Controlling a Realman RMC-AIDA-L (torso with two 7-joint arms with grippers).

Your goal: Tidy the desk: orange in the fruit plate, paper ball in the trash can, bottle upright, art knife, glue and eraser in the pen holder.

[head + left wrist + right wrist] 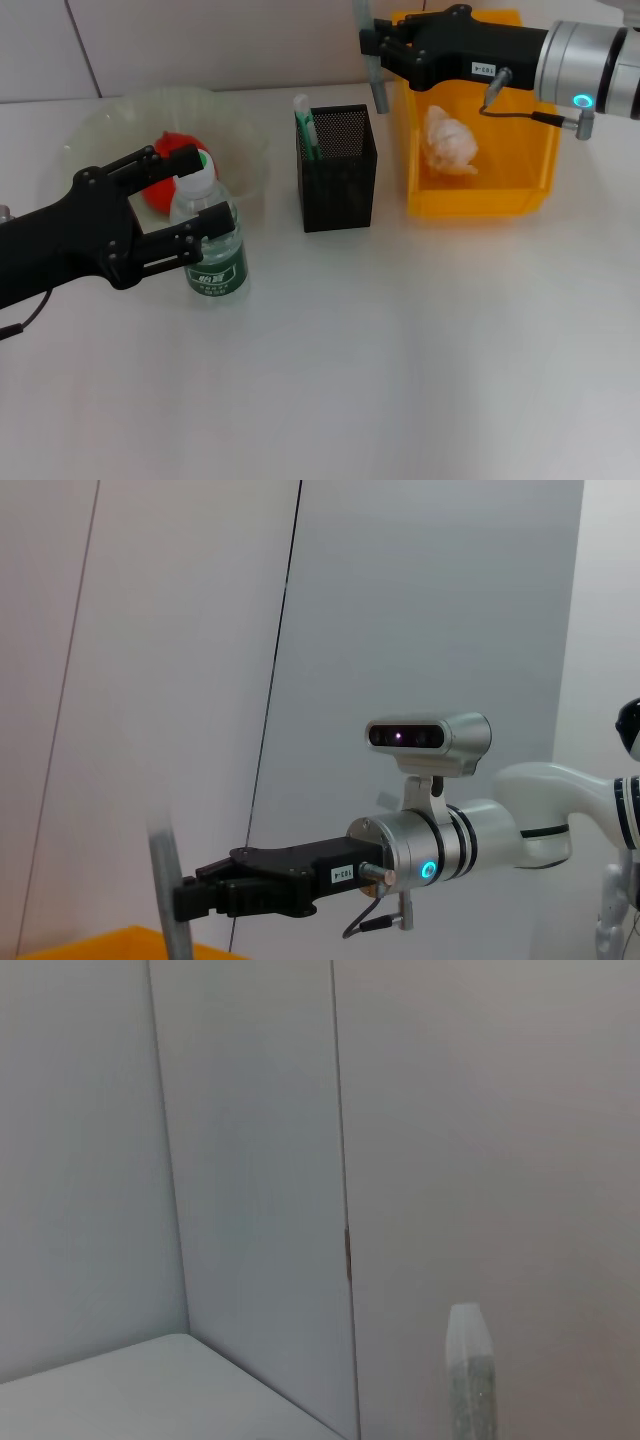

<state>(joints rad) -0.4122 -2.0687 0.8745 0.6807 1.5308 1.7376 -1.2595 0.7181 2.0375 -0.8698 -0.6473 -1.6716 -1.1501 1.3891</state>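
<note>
Nearest on the table, toward its left edge, the left gripper (pixel 190 205) has its jaws spread above the bottle (pixel 208 240), which stands upright with its white cap on. The fingers (pixel 205 222) pass over the cap and shoulder; they do not hold the bottle.

Behind the bottle sits the fruit plate (pixel 100 125), a clear bowl holding the orange (pixel 160 190) (mostly hidden by the gripper).

At the table's centre stands the pen holder (pixel 338 168), black mesh, with a green-and-white item (pixel 305 125) already propped in its left corner.

Toward the far right corner is the trash can (pixel 478 200), a yellow bin with the paper ball (pixel 450 140) inside. The right gripper (pixel 375 45) hangs at the bin's far left corner, clamped on a grey upright stick (pixel 376 85), probably the art knife or glue.

Judgement: for the bottle, keep the jaws open and withdraw level, so neither finger drags the cap. For the stick, carry it over the holder's opening, vertical, before letting go.
</note>
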